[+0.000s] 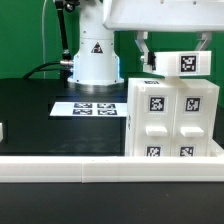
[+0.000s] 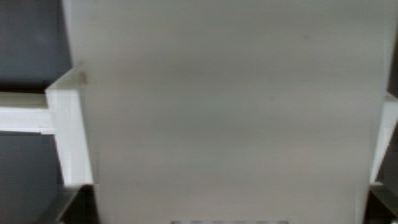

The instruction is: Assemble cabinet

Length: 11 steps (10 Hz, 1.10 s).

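Pinching a smooth flat white slab (image 1: 166, 66), the tool (image 1: 175, 52) hangs just above the boxy plastic cabinet body (image 1: 170, 120).

In the exterior view the arm (image 1: 150, 15) runs out through the upper edge of the frame, so only its lower casing shows. At upper right the slab (image 1: 182, 63) covers the tip of the right jaw clamped on it. The cabinet body (image 1: 172, 120) hides the right end of the marker board (image 1: 90, 107), and the white rail (image 1: 80, 165) across the lower frame hides the body's foot. A small white piece (image 1: 3, 130) at the left edge is cut off and cannot be identified. In the wrist view the slab (image 2: 222, 110) is blurred and overruns the frame, and its tag (image 2: 222, 221) is unreadable.
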Each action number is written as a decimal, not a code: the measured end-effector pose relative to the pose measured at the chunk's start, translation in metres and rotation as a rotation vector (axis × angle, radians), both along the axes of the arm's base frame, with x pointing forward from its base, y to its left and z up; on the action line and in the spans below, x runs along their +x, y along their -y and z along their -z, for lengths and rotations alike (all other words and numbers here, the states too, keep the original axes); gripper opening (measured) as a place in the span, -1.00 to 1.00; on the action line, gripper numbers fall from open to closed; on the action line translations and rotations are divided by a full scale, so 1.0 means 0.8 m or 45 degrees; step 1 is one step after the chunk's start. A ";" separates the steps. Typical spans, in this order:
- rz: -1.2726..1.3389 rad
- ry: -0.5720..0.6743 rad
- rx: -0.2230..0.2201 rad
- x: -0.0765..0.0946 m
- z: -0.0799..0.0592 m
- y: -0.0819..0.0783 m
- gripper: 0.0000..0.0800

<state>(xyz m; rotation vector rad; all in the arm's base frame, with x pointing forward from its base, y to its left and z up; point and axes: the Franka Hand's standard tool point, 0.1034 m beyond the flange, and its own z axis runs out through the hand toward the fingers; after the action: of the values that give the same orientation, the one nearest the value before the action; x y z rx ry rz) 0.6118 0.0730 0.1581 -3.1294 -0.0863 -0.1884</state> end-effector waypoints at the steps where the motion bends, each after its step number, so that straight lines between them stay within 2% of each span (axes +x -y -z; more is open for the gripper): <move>1: 0.016 0.000 0.002 0.000 0.000 0.000 0.40; 3: 0.062 -0.001 0.008 0.000 0.000 -0.001 0.40; 9: 0.620 -0.008 0.090 -0.001 0.001 -0.007 0.40; 11: 0.888 0.022 0.148 0.001 0.001 -0.009 0.40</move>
<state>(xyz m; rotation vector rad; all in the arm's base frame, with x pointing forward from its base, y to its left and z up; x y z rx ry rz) 0.6125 0.0804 0.1573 -2.8976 0.9759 -0.2066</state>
